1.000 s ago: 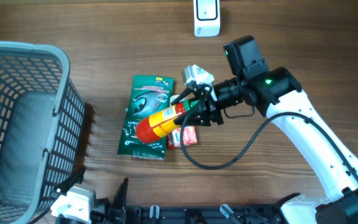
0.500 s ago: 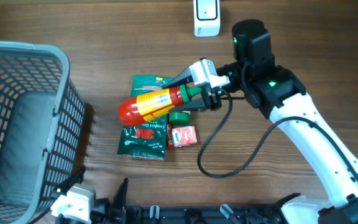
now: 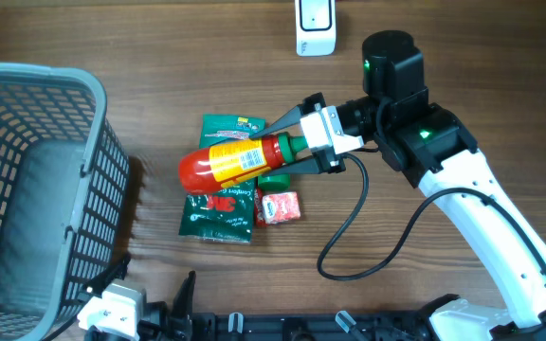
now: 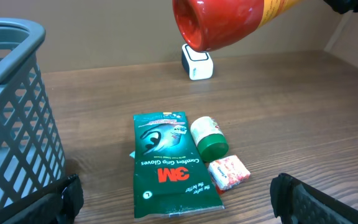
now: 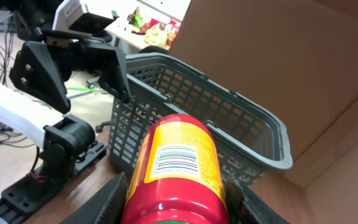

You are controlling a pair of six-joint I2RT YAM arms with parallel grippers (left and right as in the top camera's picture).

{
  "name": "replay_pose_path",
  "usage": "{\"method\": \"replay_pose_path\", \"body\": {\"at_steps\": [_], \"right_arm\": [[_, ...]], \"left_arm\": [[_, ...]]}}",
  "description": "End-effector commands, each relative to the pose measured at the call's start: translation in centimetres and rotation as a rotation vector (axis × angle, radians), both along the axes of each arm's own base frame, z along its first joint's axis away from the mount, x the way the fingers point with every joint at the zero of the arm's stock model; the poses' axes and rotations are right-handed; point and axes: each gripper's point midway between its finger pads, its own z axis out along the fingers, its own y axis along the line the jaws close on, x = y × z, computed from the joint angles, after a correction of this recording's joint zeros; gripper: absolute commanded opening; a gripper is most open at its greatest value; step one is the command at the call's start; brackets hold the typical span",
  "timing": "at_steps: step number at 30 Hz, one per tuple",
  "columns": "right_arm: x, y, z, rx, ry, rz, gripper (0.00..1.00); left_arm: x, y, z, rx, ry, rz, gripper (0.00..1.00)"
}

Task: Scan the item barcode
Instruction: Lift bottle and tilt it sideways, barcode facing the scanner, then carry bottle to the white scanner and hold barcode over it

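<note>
A red bottle [image 3: 227, 163] with a yellow label and green cap hangs in the air above the table, lying sideways. My right gripper [image 3: 299, 147] is shut on its cap end. In the right wrist view the bottle [image 5: 176, 171] fills the space between the fingers, with its barcode [image 5: 176, 160] facing the camera. The left wrist view shows only the bottle's red base [image 4: 222, 22] at the top. A white scanner [image 3: 316, 26] stands at the table's far edge, apart from the bottle. My left gripper [image 3: 150, 287] rests open at the near edge, holding nothing.
A grey mesh basket [image 3: 91, 99] stands at the left. Under the bottle lie a green 3M glove packet [image 3: 218, 210], a small green-capped jar [image 4: 209, 138] and a red-and-white packet [image 3: 279, 207]. A black cable [image 3: 368, 251] loops from the right arm.
The right gripper has carried the red bottle, already in the air, further up and to the left, uncovering the small jar. The left arm has stayed still.
</note>
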Motion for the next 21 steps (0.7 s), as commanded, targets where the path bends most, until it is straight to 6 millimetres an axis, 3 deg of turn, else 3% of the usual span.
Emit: {"method": "replay_pose_path", "body": {"at_steps": [1, 3, 12, 15, 17, 21], "right_arm": [[-0.8, -0.5, 1.7, 0.025, -0.048, 0.003, 0.31], [0.1, -0.2, 1.3, -0.029, 0.052, -0.06, 0.24], [2.7, 0.1, 0.3, -0.22, 0.733, -0.287, 0.25], [6.0, -0.1, -0.6, -0.243, 1.185, -0.528, 0.26], [7.5, -0.6, -1.2, -0.228, 1.377, -0.613, 0.3], [9.7, -1.9, -2.2, -0.201, 1.687, -0.679, 0.29]], "left_arm": [[-0.2, -0.3, 0.0, 0.009, -0.011, -0.026, 1.0], [-0.2, -0.3, 0.0, 0.009, -0.011, -0.026, 1.0], [-0.2, -0.3, 0.0, 0.009, -0.011, -0.026, 1.0], [-0.2, -0.3, 0.0, 0.009, -0.012, -0.026, 1.0], [-0.2, -0.3, 0.0, 0.009, -0.011, -0.026, 1.0], [-0.2, -0.3, 0.0, 0.009, -0.011, -0.026, 1.0]]}}
